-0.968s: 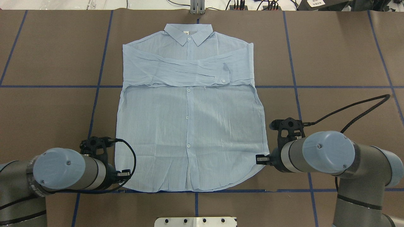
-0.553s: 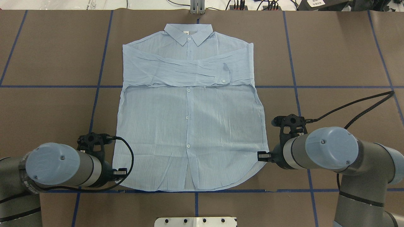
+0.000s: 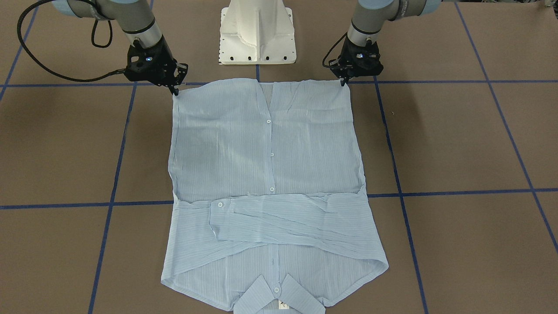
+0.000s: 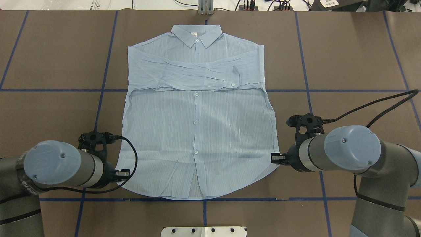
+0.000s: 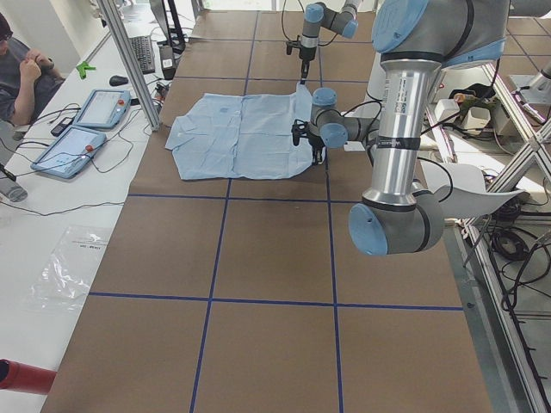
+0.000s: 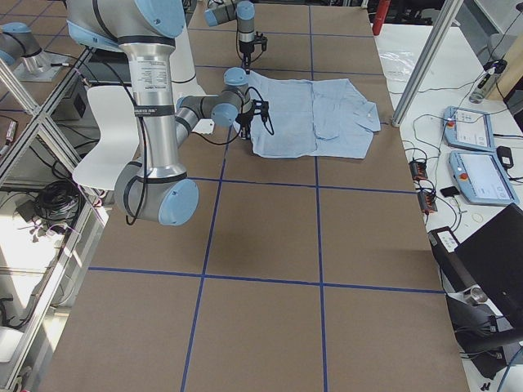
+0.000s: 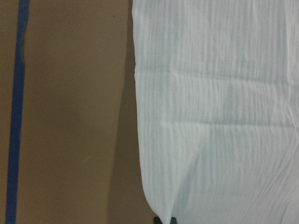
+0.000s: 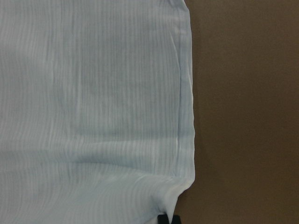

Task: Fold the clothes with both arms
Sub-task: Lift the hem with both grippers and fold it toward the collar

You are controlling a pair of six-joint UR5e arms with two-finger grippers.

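Under wrist cameras, left hand (image 7: 166, 220) and right hand (image 8: 168, 219) pinch shirt (image 7: 215, 116).

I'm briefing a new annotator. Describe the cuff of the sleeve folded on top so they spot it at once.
On the table lies a light blue shirt, collar away from the robot, sleeves folded across the chest. The cuff ends the top sleeve, on the robot's right of the button line; its single button sits off-centre, unlike those down the front.
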